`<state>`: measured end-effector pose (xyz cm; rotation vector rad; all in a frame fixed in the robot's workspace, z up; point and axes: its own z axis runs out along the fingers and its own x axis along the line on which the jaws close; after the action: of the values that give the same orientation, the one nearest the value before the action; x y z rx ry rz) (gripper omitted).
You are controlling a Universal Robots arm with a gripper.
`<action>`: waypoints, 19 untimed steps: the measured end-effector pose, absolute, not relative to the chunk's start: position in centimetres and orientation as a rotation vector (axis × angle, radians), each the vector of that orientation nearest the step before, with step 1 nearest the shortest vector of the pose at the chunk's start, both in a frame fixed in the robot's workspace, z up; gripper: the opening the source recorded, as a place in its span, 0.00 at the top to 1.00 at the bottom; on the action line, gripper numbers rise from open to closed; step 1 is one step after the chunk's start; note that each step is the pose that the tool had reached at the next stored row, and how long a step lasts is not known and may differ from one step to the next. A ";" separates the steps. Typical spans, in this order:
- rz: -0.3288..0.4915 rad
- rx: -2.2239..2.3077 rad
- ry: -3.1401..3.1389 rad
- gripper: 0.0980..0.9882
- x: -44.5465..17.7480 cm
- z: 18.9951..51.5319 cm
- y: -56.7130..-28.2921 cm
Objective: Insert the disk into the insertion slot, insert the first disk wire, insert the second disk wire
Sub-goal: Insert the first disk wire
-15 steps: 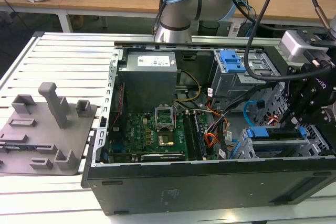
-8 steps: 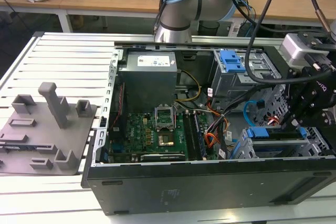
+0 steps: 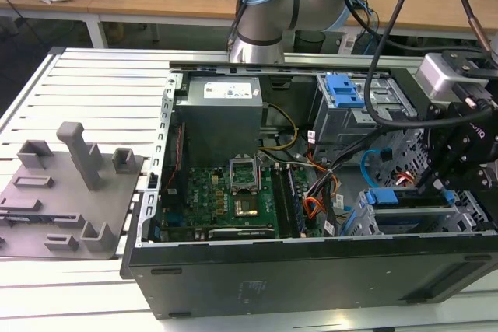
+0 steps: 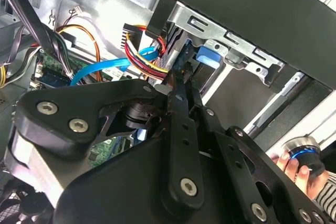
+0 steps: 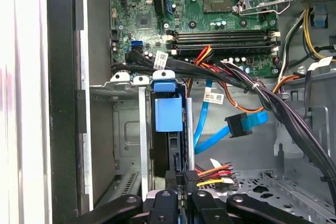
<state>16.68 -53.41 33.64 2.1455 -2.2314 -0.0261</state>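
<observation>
The disk (image 5: 169, 153) sits in its blue carrier (image 5: 168, 113), standing inside the insertion slot (image 5: 126, 129), a light grey metal cage. My gripper (image 5: 182, 178) is at the disk's back edge, with its fingers close together beside the first disk wire (image 5: 215, 172), a red, orange and black bundle. In the second wrist view the gripper (image 4: 184, 80) reaches to the disk's back edge. The second disk wire (image 5: 210, 136), flat and blue, hangs loose beside the cage with its dark plug (image 5: 239, 126) free. In the exterior view my gripper (image 3: 436, 184) is at the case's right end.
A thick black cable bundle (image 5: 273, 103) crosses above the cage. The motherboard (image 3: 233, 192), the power supply (image 3: 218, 114) and a taller cage with a blue latch (image 3: 342, 91) fill the case. A grey fixture plate (image 3: 70, 192) lies on the exterior view's left. A hand (image 4: 294, 171) holds a knob outside the case.
</observation>
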 end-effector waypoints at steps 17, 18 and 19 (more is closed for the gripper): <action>-0.027 2.146 -2.232 0.77 16.7 37.0 -53.4; -0.027 2.146 -2.232 0.77 16.7 37.0 -53.4; -0.026 2.146 -2.231 0.77 16.7 37.0 -53.4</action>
<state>16.69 -53.41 37.03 2.1457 -2.2314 -0.0263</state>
